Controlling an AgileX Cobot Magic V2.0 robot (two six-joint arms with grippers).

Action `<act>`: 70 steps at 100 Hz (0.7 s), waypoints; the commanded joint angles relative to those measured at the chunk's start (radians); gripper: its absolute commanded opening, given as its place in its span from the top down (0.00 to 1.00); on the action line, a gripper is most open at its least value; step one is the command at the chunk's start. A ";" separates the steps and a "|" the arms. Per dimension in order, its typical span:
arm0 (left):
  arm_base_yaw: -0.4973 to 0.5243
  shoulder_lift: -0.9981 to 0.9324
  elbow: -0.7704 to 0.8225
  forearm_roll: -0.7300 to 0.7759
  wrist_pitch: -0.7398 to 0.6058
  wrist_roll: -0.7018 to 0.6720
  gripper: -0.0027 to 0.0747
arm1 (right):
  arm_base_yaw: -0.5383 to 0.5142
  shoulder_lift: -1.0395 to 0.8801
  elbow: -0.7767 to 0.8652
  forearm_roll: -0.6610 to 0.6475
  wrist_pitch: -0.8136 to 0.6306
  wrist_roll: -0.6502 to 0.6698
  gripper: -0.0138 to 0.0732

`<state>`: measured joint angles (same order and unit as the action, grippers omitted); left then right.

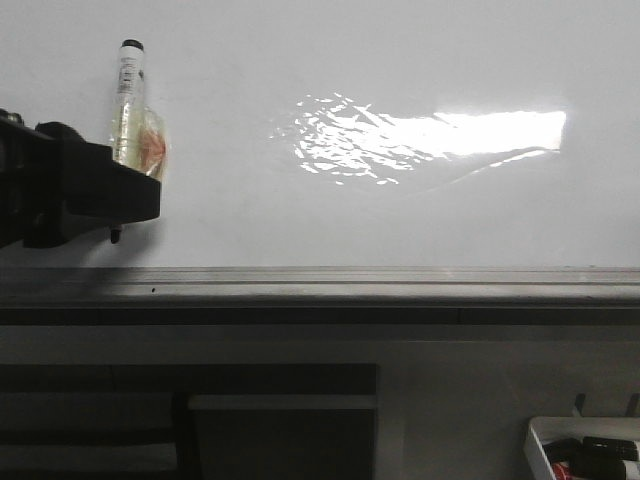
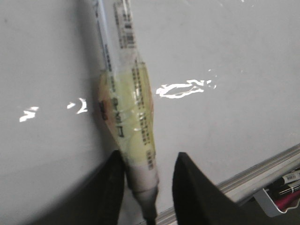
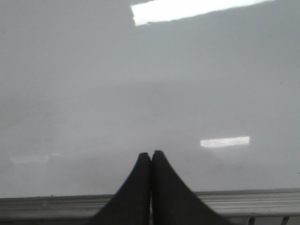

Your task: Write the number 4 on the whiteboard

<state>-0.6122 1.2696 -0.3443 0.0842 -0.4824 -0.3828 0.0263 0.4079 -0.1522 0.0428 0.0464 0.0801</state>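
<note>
The whiteboard (image 1: pixel 400 60), glossy white and glare-streaked, is bordered by a grey metal frame (image 1: pixel 400 285) at 6 o'clock. No strokes are seen on it. A tape-wrapped marker pen (image 1: pixel 130 100), its long axis running 12 to 6, is between the left gripper's open fingers at 9 o'clock. The right gripper (image 3: pixel 150 161) is pressed closed, empty.

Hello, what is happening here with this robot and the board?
The left gripper has its open fingers around a marker on the whiteboard, near its left side. No stroke of the number 4 is visible yet; the board looks blank. The right gripper has its jaws shut on nothing, near the board's frame.
</note>
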 commanded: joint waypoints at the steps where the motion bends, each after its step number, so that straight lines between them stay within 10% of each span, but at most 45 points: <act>1: -0.005 -0.012 -0.024 -0.013 -0.058 0.002 0.97 | 0.022 0.014 -0.034 -0.001 -0.063 -0.005 0.91; 40: -0.005 -0.032 -0.024 0.507 -0.120 0.002 0.99 | 0.638 0.199 -0.178 0.041 0.168 -0.005 0.91; 60: -0.005 -0.046 -0.025 0.767 -0.221 0.056 0.99 | 0.806 0.363 -0.404 0.026 0.297 -0.016 0.90; 70: -0.005 -0.046 -0.025 0.791 -0.266 0.114 0.99 | 0.843 0.429 -0.508 -0.003 0.358 -0.080 0.74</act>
<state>-0.6122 1.2482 -0.3443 0.8632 -0.6385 -0.3121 0.8426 0.7834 -0.5436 0.0698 0.4048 0.0530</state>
